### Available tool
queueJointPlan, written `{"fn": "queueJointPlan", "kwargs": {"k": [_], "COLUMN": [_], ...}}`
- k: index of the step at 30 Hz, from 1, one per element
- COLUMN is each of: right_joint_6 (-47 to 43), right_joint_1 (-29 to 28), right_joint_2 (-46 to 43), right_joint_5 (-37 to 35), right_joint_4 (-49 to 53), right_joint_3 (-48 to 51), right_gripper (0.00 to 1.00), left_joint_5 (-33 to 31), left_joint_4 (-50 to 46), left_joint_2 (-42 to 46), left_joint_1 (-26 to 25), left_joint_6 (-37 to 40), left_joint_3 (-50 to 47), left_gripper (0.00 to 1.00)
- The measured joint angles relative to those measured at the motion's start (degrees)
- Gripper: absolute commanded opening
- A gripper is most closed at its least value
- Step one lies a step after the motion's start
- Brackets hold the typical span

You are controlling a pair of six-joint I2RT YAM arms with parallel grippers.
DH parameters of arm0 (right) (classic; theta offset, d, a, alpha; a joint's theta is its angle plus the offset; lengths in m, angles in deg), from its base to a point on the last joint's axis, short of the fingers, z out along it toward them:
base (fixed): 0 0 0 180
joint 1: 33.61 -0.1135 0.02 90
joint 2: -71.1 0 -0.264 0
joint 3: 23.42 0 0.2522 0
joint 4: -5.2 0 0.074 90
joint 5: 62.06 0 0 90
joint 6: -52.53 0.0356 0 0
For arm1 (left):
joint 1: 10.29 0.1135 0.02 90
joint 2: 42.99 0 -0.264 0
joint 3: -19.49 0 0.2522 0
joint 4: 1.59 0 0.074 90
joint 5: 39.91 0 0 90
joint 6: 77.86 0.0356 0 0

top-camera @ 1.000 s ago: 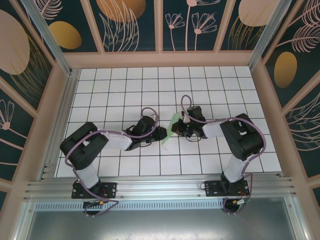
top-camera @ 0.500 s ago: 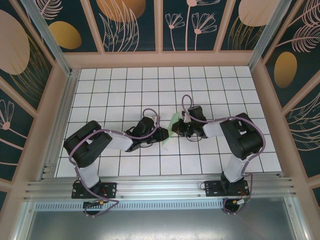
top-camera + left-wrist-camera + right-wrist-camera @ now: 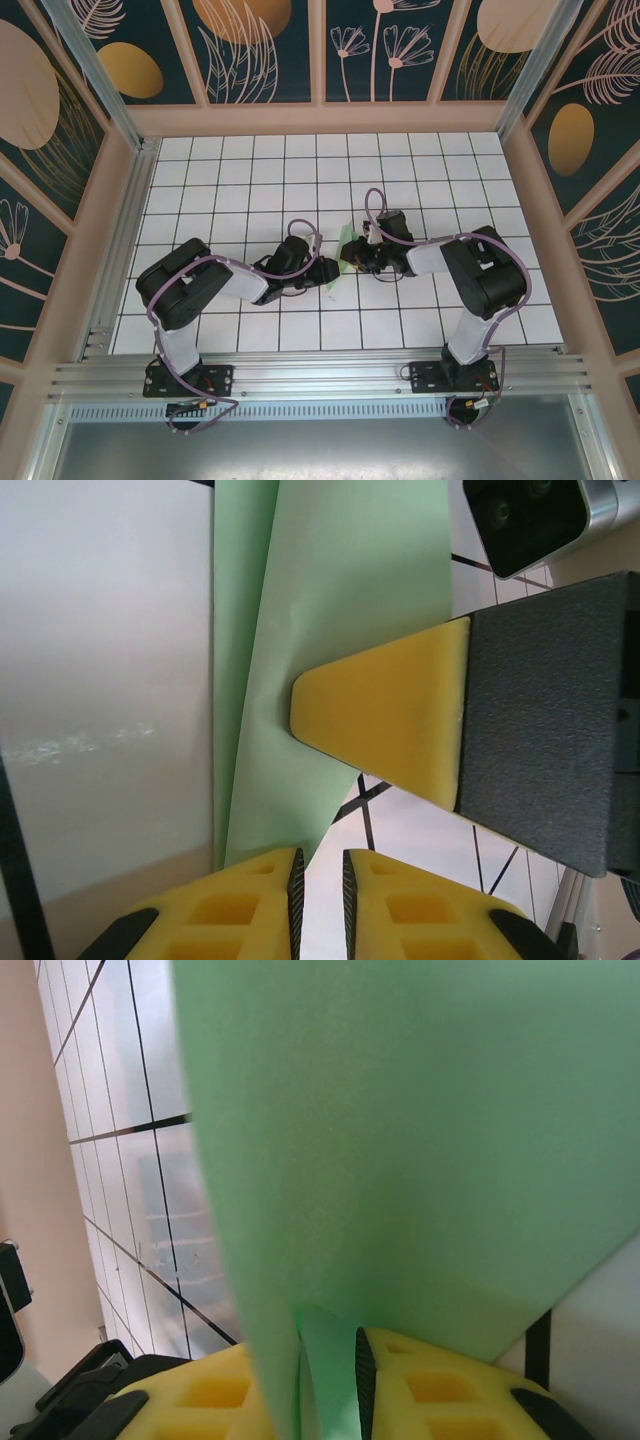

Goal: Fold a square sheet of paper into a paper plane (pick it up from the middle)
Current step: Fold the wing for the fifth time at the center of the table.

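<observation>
At the middle of the table (image 3: 240,180), the left gripper (image 3: 327,268) and right gripper (image 3: 349,257) meet tip to tip. The paper (image 3: 346,240) is held up between them, seen nearly edge-on from above. From the left wrist, a fold runs along the paper and one right finger (image 3: 380,720) presses flat against it. The left fingers sit almost together, with a thin slit between. Whether they pinch the paper's lower corner, I cannot tell. From the right wrist, the paper drops into the gap between the right fingers; clamped or loose, I cannot tell.
</observation>
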Motion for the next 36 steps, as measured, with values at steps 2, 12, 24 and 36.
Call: {"fn": "queueJointPlan", "kwargs": {"k": [2, 12, 24, 36], "right_joint_6": [0.0, -0.2, -0.2, -0.2], "right_joint_1": [0.0, 0.1, 0.4, 0.4], "right_joint_2": [0.0, 0.0, 0.7, 0.7], "right_joint_5": [0.1, -0.4, -0.7, -0.7], "right_joint_4": [-0.1, -0.3, 0.1, 0.2], "right_joint_3": [0.0, 0.4, 0.3, 0.3], "right_gripper": [0.28, 0.20, 0.10, 0.10], "left_joint_5": [0.0, 0.2, 1.5, -0.5], "left_joint_4": [0.6, 2.8, 6.3, 5.6], "left_joint_2": [0.0, 0.0, -1.5, 1.6], "left_joint_1": [0.0, 0.0, 0.1, 0.9], "left_joint_6": [-0.2, -1.6, -3.3, -2.7], "left_joint_3": [-0.1, -0.7, -0.9, -3.2], "left_gripper": [0.22, 0.21, 0.22, 0.22]}}
